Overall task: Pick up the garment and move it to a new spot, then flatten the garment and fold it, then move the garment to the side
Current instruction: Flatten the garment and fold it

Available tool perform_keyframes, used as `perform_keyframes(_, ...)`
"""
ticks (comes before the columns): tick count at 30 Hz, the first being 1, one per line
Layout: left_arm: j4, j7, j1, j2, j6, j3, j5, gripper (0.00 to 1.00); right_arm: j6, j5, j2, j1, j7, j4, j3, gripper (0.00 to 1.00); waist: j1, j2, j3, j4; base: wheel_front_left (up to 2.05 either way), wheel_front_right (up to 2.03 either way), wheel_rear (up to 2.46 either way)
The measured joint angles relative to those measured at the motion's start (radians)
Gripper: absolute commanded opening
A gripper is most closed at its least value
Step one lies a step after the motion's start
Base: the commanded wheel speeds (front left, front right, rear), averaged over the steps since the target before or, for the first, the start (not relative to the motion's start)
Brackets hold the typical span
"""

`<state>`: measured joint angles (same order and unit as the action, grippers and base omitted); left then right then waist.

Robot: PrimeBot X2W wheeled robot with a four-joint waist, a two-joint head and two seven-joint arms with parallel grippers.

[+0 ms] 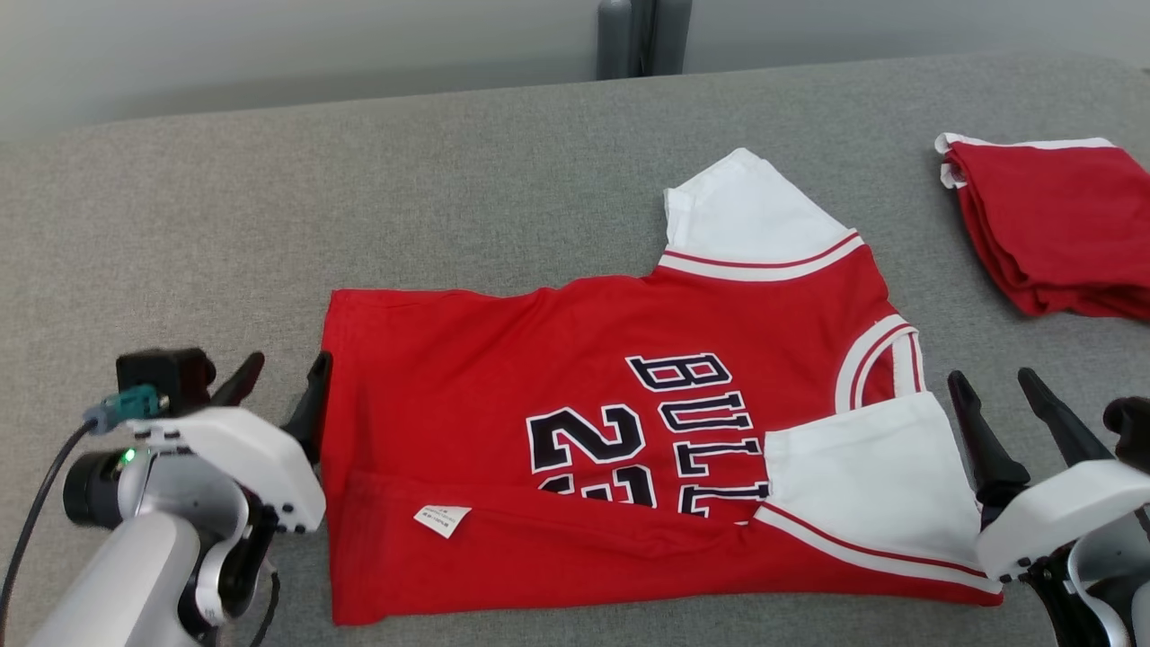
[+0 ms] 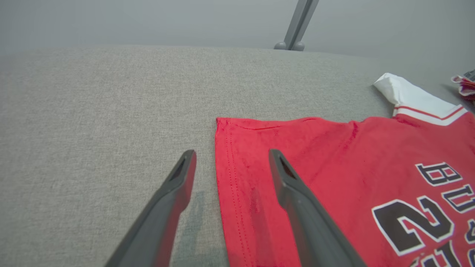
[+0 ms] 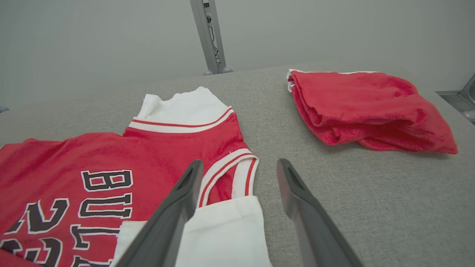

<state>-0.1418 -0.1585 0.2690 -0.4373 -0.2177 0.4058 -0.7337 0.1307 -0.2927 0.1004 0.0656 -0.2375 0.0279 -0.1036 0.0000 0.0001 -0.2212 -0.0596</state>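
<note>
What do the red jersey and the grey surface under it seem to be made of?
The red jersey looks like soft, matte knit fabric with a stitched hem; the fibre is unclear. The grey surface looks like coarse woven upholstery cloth, its weave visible.

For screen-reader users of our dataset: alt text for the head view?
A white-sleeved red jersey lies on a grey surface, its near edge folded over the number. The left gripper and right gripper, both open, flank it; a folded red garment lies far right.
</note>
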Motion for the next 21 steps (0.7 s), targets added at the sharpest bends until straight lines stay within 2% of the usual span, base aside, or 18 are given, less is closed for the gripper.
perform_keyframes(10,-0.294,-0.049,0.293,0.066,0.036,0.088,0.086,1.00,0.000,-0.014,0.070,0.123,-0.011,-0.029,0.104,1.00,-0.0001,0.0000,-0.102,-0.004,0.00,0.00,0.00)
perform_keyframes(16,-0.434,-0.054,0.395,0.069,0.057,0.105,0.114,1.00,0.000,-0.016,0.091,0.170,-0.013,-0.036,0.136,1.00,0.0000,0.0000,-0.155,-0.022,0.00,0.00,0.00)
perform_keyframes(21,-0.484,-0.065,0.443,0.069,0.086,0.130,0.128,1.00,0.000,-0.021,0.107,0.185,-0.009,-0.038,0.138,1.00,0.0000,0.0000,-0.174,-0.029,0.00,0.00,0.00)
